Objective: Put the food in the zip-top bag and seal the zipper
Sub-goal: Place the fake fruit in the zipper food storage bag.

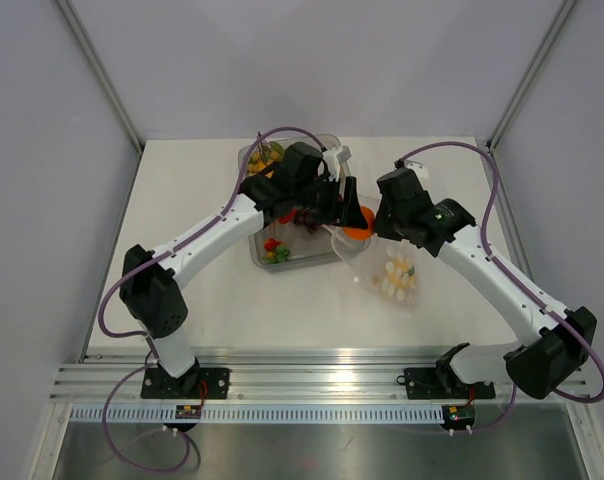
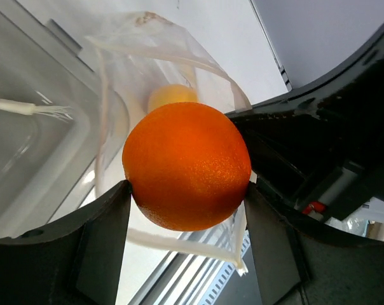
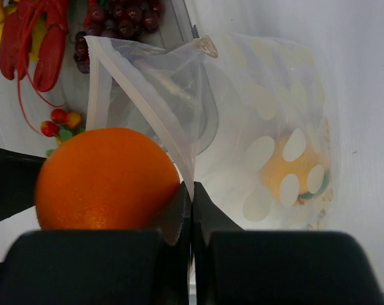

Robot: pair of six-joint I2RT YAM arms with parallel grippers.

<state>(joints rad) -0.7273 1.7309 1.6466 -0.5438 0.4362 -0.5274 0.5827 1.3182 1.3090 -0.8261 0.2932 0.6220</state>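
My left claw (image 2: pixel 187 194) has a glossy round toy orange (image 2: pixel 187 162) clamped between its two fingers, jaws spread wide around it. The fruit hangs right at the raised mouth of the small clear soft-plastic zip-top bag (image 3: pixel 274 121) printed with white dots. My right claw (image 3: pixel 192 194) is pinched fully closed on that mouth's edge strip, holding it up just beside the orange. The bag's body lies on the white bench (image 1: pixel 182 190) with a yellow toy piece (image 3: pixel 287 168) inside. The left arm arcs out across the rigid clear rectangular tray (image 1: pixel 307 255), the right arm reaches in from the right, and both wrists meet mid-bench.
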